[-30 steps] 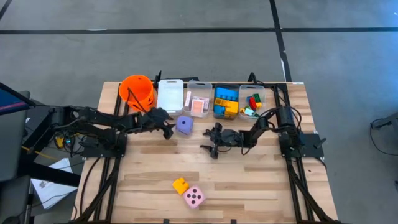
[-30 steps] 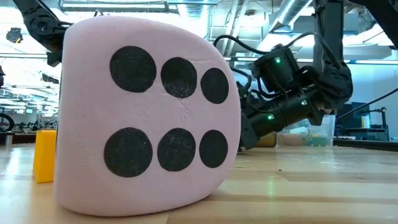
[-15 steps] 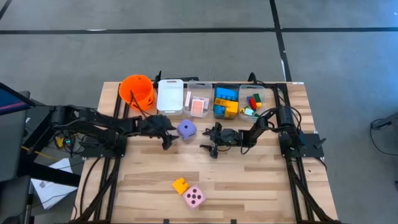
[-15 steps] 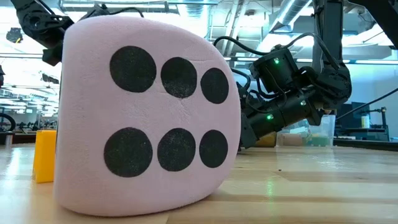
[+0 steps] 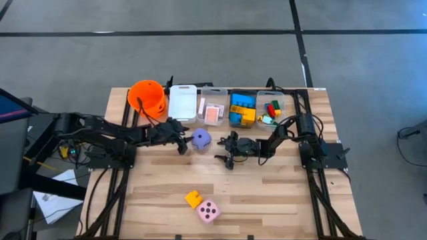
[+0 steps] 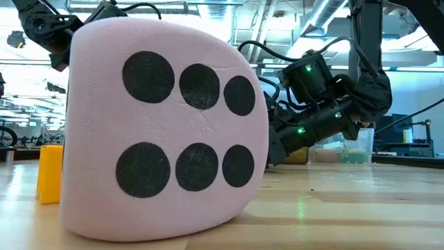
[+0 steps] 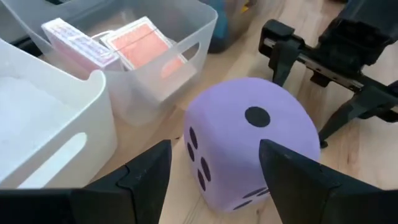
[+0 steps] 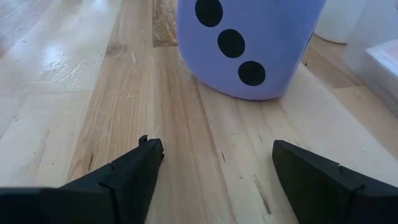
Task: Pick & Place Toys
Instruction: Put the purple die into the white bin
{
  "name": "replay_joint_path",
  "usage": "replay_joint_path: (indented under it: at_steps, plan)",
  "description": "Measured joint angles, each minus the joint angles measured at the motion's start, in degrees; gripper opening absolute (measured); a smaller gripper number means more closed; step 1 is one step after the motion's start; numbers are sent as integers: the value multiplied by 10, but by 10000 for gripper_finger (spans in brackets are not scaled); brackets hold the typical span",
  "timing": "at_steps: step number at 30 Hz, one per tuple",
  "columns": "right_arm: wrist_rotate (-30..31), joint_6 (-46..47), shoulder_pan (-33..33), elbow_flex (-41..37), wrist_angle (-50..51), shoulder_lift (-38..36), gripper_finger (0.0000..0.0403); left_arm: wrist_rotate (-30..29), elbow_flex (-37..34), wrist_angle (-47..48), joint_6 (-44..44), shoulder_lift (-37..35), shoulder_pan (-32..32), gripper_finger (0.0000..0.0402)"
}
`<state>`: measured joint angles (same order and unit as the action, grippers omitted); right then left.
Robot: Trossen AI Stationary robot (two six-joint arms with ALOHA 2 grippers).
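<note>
Over the last second the left gripper (image 5: pixel 181 138) has closed in on the purple die (image 5: pixel 201 138) sitting on the counter (image 5: pixel 280 207) below the card bin (image 5: pixel 213 107), jaws open just short of it, apparently ready to grasp, while the right gripper (image 5: pixel 225 148) waits open beside it.

So the back edge of the light wooden plank tabletop (image 5: pixel 280 207) has a row going left to right: round orange plastic bucket (image 5: pixel 147 97), white rectangular plastic bin (image 5: pixel 182 103), clear plastic bin (image 5: pixel 213 107) with the pink-backed cards (image 5: pixel 213 113) in it, then two more clear bins holding the small colourful plastic building bricks (image 5: pixel 243 110). Just in front of the white and card bins sits the purple dotted soft die (image 5: pixel 201 138), between the left claw (image 5: pixel 181 140) and the right claw (image 5: pixel 225 150), both spread wide. Way out front, well apart from all that, a yellow-orange plastic brick (image 5: pixel 193 199) sits just beside the pink dotted soft die (image 5: pixel 208 212), on its left.
</note>
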<state>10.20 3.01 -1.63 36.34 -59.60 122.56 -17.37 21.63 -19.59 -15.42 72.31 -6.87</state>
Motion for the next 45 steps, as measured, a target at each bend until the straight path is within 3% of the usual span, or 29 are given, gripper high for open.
replay_joint_path:
  at_steps: [5,8,18,28,45]
  plan:
    - [0,0,0,0,0,0,301,5,0,-5,-14,7,0,237]
    - [0,0,0,1,0,0,301,41,1,-15,-23,23,0,237]
    - [0,0,1,3,-2,0,301,164,3,-191,-65,157,16,237]
    - [1,8,1,3,-2,0,301,162,67,-210,-60,217,31,237]
    - [2,6,1,3,-14,0,301,133,106,-245,-24,221,46,237]
